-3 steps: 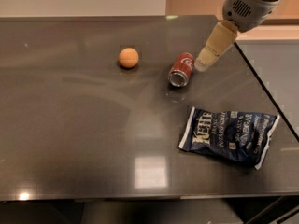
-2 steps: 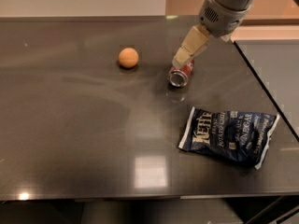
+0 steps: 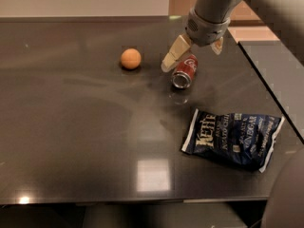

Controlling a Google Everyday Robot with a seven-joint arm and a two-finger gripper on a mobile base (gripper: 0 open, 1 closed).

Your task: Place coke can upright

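Observation:
The coke can (image 3: pixel 185 70) lies on its side on the dark table (image 3: pixel 71 127), right of centre at the back, with its silver end facing me. My gripper (image 3: pixel 192 60) hangs over the can's far end with its jaws open. One beige finger (image 3: pixel 173 56) reaches down on the can's left side. The other finger (image 3: pixel 217 45) shows only as a short tip to the can's upper right. The can is not held.
An orange ball (image 3: pixel 130 58) sits left of the can. A dark blue chip bag (image 3: pixel 232 139) lies flat in front of the can, near the table's right edge (image 3: pixel 268 89). A second dark surface (image 3: pixel 285 65) adjoins on the right.
My gripper has swung left from the can's right side to a spot over the can, its fingers now either side of it. The can, ball and bag have not moved.

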